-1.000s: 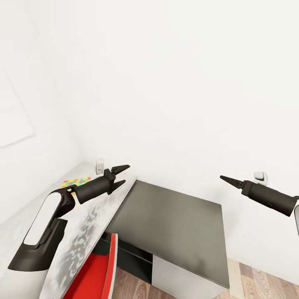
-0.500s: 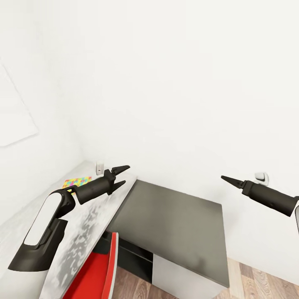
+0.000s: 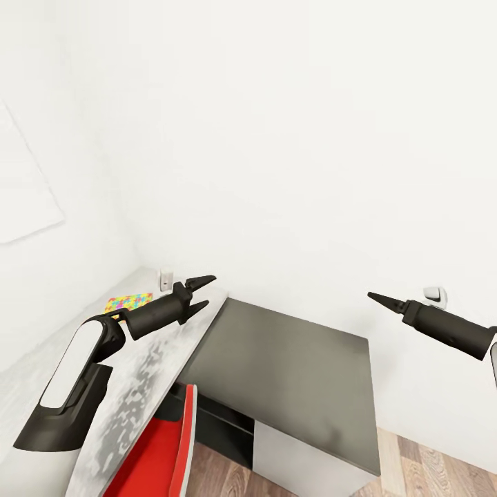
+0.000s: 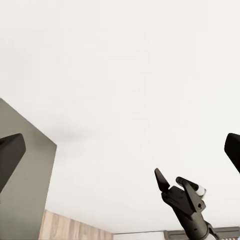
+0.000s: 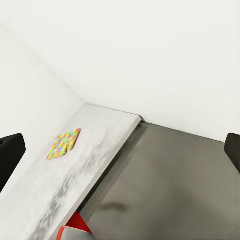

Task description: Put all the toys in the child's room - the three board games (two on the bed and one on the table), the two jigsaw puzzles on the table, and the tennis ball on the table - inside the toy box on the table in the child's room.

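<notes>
White walls fill our corner, with a pale worktop (image 3: 148, 359) running along our left and a jigsaw puzzle (image 3: 128, 301) lying flat at its far end. Our left claw (image 3: 201, 292) hovers spread and empty above the worktop edge. Our right claw (image 3: 376, 298) hangs to the right of the dark cabinet (image 3: 290, 373), fingers parted.

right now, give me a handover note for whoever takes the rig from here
Left gripper: open, empty, held above the table.
Right gripper: empty, held in the air past the dark cabinet; the left wrist view shows its fingers apart.
One jigsaw puzzle lies flat on the table near the wall corner, beyond the left gripper.
Nothing is picked up yet. A red chair stands at the table's near edge.
Left to do: pick up this puzzle, find the toy box, the board games, the other puzzle and the tennis ball.
</notes>
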### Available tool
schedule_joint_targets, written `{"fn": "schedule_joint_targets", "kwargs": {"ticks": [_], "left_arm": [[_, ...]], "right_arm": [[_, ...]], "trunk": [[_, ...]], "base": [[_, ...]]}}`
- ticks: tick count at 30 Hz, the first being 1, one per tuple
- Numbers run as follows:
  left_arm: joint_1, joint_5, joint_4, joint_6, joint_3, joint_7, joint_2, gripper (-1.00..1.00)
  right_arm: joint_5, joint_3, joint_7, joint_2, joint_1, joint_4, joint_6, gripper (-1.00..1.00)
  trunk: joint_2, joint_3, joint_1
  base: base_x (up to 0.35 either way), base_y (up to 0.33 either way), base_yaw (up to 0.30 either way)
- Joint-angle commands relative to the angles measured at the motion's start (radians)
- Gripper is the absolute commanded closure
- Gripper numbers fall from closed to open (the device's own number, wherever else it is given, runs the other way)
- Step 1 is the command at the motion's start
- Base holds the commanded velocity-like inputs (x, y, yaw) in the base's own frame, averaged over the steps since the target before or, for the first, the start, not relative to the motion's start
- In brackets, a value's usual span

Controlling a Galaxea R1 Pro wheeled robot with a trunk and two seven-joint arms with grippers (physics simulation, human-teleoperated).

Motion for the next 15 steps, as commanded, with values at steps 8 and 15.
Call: {"fn": "schedule_joint_targets", "kwargs": {"ticks": [8,15], "left_arm": [[0.002,0.010,0.001,-0.001,0.000,0.010,0.007,-1.00],[0.018,-0.024,0.026,-0.007,0.005,0.006,0.040,-1.00]], "right_arm": [[0.004,-0.001,0.008,0.001,-0.001,0.000,0.004,-1.00],[0.001,-0.002,0.009,0.000,-0.001,-0.001,0.004,-1.00]], "trunk": [[-0.002,-0.002,0.001],[-0.002,-0.002,0.001]], "base": [[-0.002,0.000,0.000],[-0.046,0.000,0.000]]}}
